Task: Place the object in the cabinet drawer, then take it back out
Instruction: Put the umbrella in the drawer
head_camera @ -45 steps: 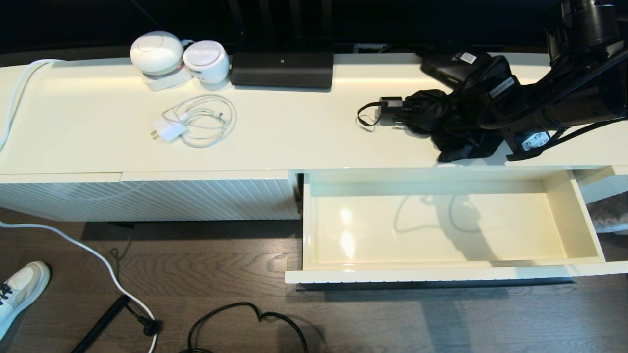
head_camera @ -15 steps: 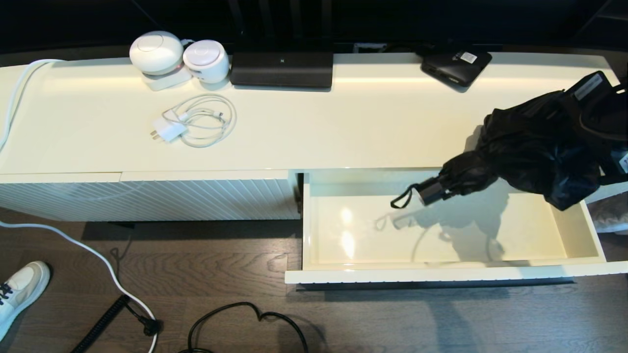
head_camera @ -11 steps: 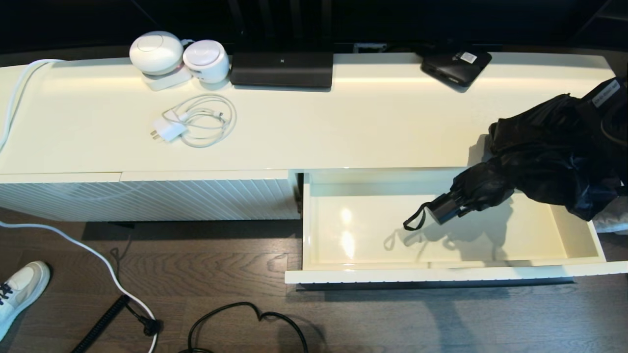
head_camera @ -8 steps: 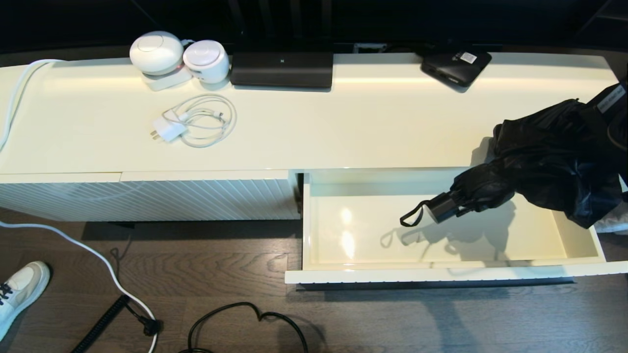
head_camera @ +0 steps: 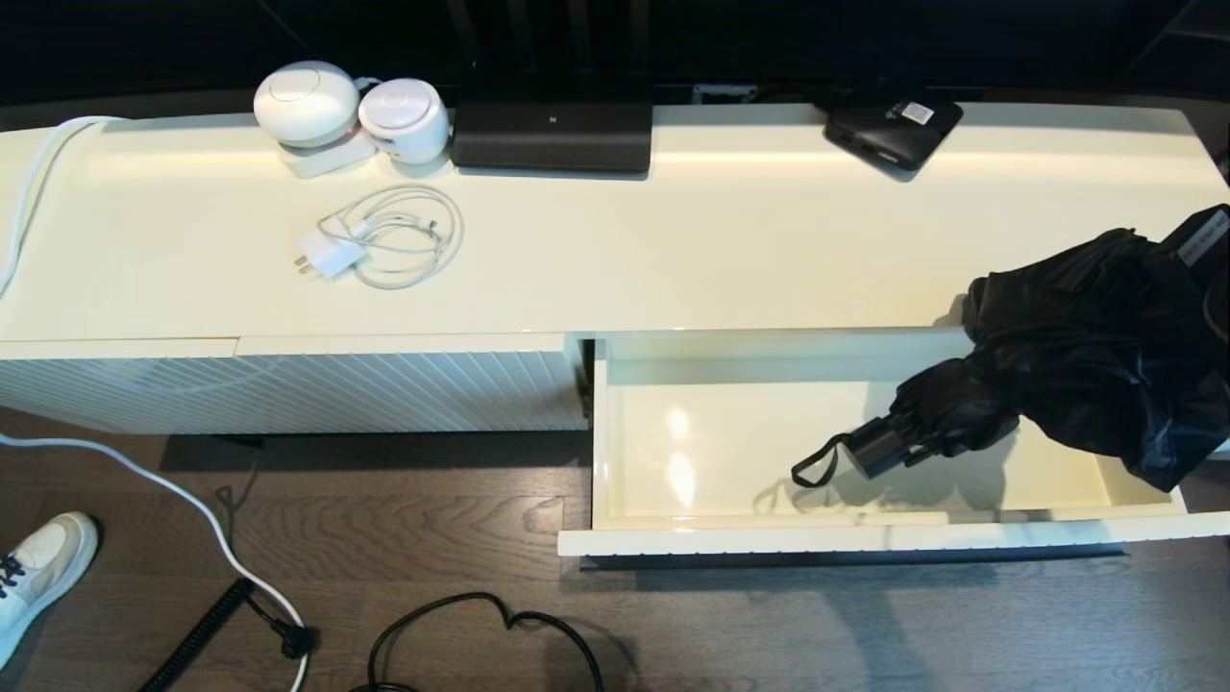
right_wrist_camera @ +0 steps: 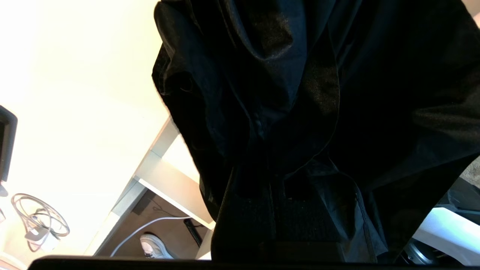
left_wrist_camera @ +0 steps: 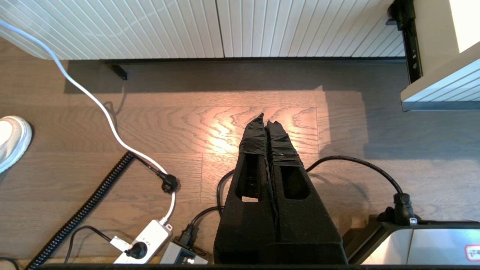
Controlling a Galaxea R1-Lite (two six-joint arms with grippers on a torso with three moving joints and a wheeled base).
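Right tool [right_wrist_camera: 300,210] gripping umbrella [head_camera: 1076,356], angled into drawer [head_camera: 615,461]

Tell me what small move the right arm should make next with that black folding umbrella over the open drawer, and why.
Probably keep lowering. The black folding umbrella hangs tilted from the right gripper, its short handle low inside the glossy cream-white drawer, while the bunched fabric still overhangs the right wall. The left gripper is parked over the floor.
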